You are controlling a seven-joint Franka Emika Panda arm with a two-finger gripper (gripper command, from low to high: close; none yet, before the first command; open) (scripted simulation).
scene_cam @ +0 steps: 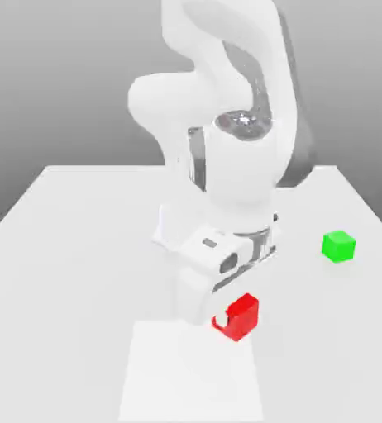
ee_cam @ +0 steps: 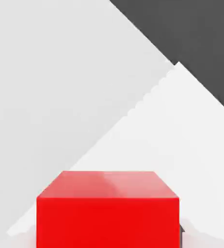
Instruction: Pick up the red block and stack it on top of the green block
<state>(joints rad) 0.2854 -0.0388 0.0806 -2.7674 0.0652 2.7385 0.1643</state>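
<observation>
Currently: red block in the grip, green one still to reach

Exterior view: the gripper is closed on the red block, down by the edge of the pale square patch on the table. Green block sits well apart, toward the exterior view's right and nearer the far edge. Nothing stands between the two; the arm just has to swing over, block raised clear of the green one's top.

Hand view: red block fills the space between the fingers, flat faces, square edges. Looks light, stiff, not fragile; matte, so slip risk seems low. Opposite side faces are the right hold.
</observation>
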